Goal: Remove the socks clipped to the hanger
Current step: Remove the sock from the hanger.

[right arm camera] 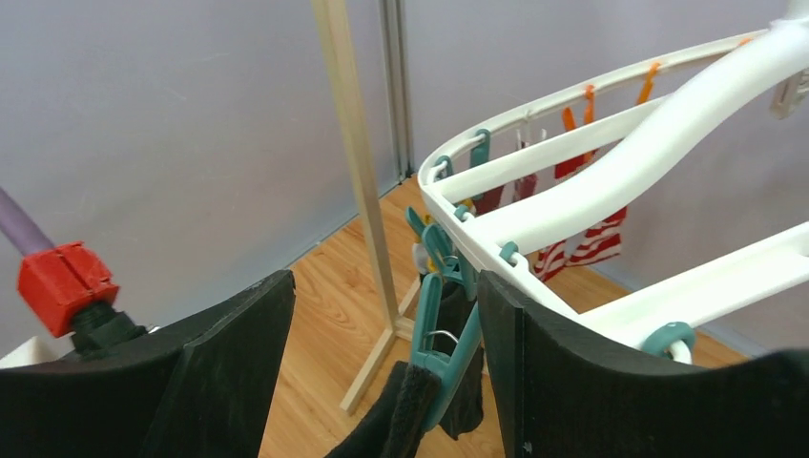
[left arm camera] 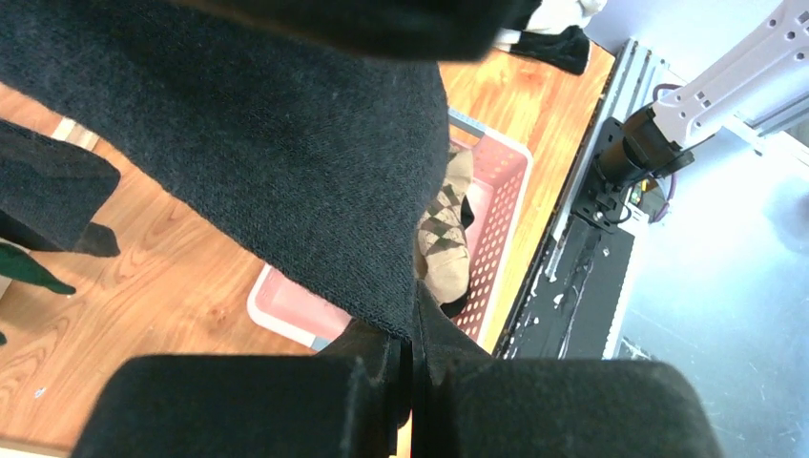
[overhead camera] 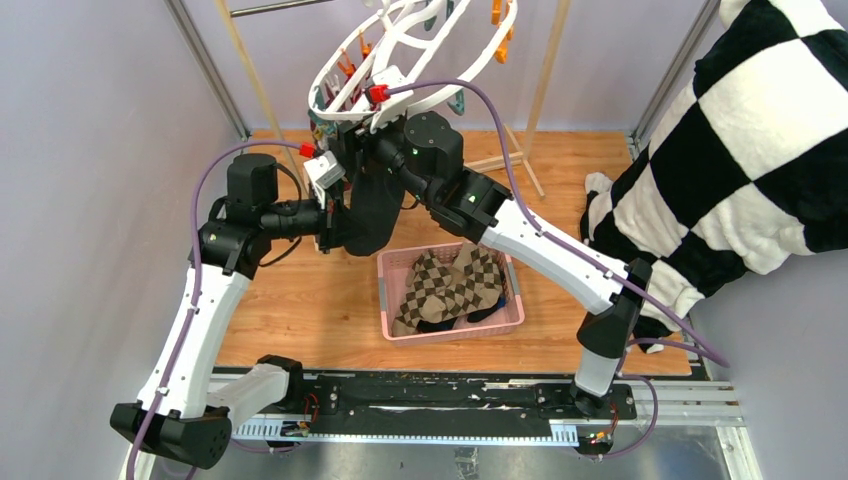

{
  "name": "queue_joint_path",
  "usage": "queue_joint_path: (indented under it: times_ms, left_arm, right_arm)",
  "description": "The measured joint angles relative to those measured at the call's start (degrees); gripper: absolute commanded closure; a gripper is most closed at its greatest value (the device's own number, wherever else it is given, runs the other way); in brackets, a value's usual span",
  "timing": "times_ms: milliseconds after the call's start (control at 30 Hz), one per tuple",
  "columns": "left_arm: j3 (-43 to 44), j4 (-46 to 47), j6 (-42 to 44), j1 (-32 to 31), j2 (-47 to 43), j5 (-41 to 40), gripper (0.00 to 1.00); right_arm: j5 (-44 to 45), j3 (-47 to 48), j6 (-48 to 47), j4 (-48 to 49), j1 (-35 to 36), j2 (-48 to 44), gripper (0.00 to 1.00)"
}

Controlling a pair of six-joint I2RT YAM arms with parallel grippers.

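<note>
Top external: spotted white hanger hung high at rear centre, tilted, w/ orange clips dangling off rim. Found R gripper raised just under hanger's near-left edge. Found L gripper lower, against black sock hanging down over wooden table. Noted pink basket on table btwn the arms, near sock's lower end; holds brown argyle socks. Noted checkered cloth at right, wooden rack at rear.

Left wrist: shows L gripper clenched tight on edge of black sock, fabric pinched btwn pads, no gap. Shows basket beyond, w/ argyle sock inside. Shows dark green sock tip at left edge of view.

Right wrist: shows R gripper spread wide, holding nothing; fingers either side of teal clip, gap visible both sides. Shows clip hooked on hanger rim, biting top of dark sock; can't tell if same as black one. Shows red-and-white striped sock clipped at far side, more orange clips along rim, rack post behind.
</note>
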Motion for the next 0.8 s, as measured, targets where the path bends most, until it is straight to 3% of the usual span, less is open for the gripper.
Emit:
queue_joint_path:
  times_ms: [533,800]
  left_arm:
    - [0.6,-0.2,0.0,-0.9,0.0,-0.6,1.0]
    - [0.7,-0.2,0.0,-1.5,0.0,-0.8,1.0]
  right_arm:
    - [3.8,-9.9,-1.5,-0.7,-0.4,-7.6,0.26]
    - [2.6,-9.5,-0.7,0.0,-0.4,-6.8,0.26]
